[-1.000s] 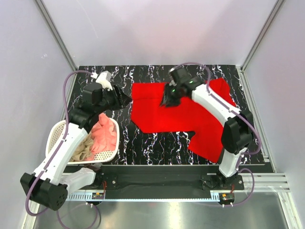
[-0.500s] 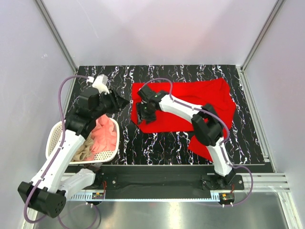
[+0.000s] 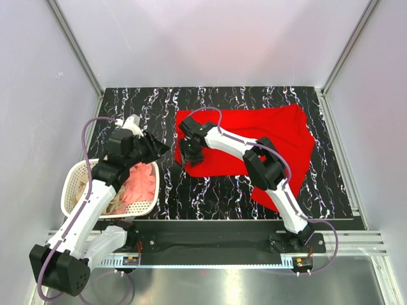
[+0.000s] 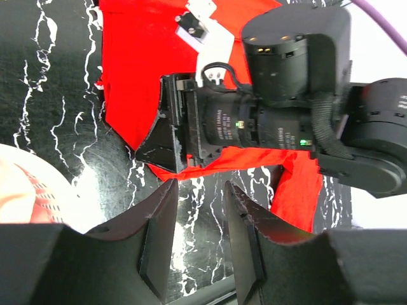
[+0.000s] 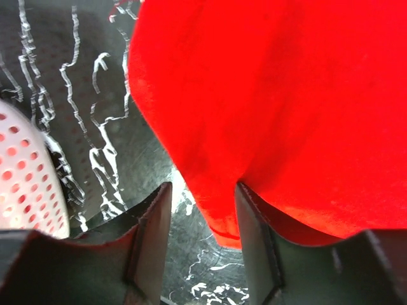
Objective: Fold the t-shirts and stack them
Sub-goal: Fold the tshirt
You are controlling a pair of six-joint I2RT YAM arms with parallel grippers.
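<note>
Your right gripper [image 3: 183, 154] is at the left edge of the red t-shirt [image 3: 280, 136], with its arm stretched across the cloth from the right. In its wrist view the jaws stand partly apart above that edge, with the hem and bare table [image 3: 210, 190] showing in the gap and no cloth pinched. Your left gripper [image 3: 162, 149] hangs just beside it, over the dark marbled table between shirt and white basket [image 3: 71, 184], jaws partly apart and empty, pointing at the right gripper. The red shirt lies spread, mostly flat, across the middle and right of the table. The salmon-pink t-shirt [image 3: 141, 181] and the tan t-shirt [image 3: 114, 202] lie crumpled in the basket at the left.
</note>
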